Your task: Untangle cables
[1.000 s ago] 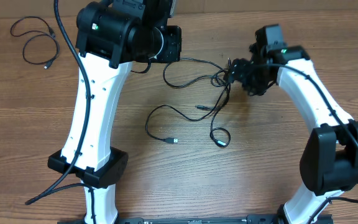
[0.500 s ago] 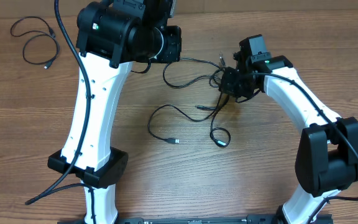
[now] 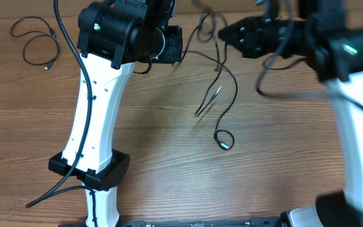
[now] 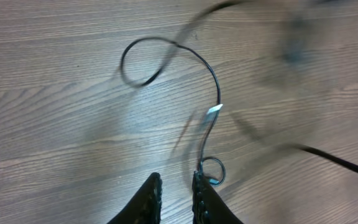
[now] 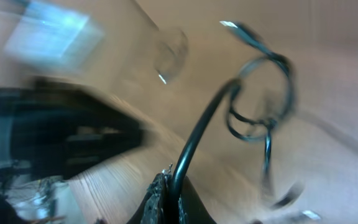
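Plain wood-grain table, nothing of the room to see really; right gripper is clamped tight on the cables, bunch held up near the table's far edge, strands dangling to 1 small loop on the wood; left gripper is nearly closed, no strand touching the fingers.
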Controlling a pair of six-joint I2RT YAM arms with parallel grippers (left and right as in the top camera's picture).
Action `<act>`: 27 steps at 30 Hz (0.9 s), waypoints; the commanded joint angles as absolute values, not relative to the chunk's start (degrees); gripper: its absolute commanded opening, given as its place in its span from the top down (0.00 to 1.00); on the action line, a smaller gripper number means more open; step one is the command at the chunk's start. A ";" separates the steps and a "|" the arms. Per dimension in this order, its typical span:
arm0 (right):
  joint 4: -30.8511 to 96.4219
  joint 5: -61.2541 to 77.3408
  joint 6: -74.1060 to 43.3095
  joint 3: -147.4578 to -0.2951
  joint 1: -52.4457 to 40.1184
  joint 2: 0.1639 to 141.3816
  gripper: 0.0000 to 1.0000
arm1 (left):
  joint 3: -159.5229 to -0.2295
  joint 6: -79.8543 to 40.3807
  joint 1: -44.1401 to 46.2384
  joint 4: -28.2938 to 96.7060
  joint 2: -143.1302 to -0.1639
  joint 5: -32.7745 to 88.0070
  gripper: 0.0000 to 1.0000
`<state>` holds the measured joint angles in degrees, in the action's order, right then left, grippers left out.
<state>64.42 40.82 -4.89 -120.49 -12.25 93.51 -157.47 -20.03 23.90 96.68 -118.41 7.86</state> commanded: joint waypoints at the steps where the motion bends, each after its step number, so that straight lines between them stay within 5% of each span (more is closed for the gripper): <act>1: 62.76 43.20 -5.15 -123.24 -12.19 89.93 0.96 | -157.29 -20.82 23.64 96.79 -119.11 7.14 0.80; 11: 52.34 45.32 -18.17 -123.37 -12.14 87.33 0.96 | -157.21 -20.16 23.70 96.44 -123.31 11.86 0.67; 14: 50.70 45.32 -19.90 -123.42 -12.03 87.33 0.96 | -157.16 -18.09 23.68 96.79 -124.66 12.64 0.50; 21: 46.72 55.22 -23.92 -123.42 -9.30 87.33 0.96 | -156.90 -23.97 22.00 96.05 -126.98 11.60 0.49; 23: 45.50 57.14 -26.70 -123.42 -8.49 87.33 0.96 | -156.88 -24.05 21.69 94.98 -127.83 11.64 0.41; 27: 43.99 57.82 -28.73 -123.42 -7.64 87.33 0.96 | -156.88 -22.55 21.61 91.02 -130.89 12.86 0.07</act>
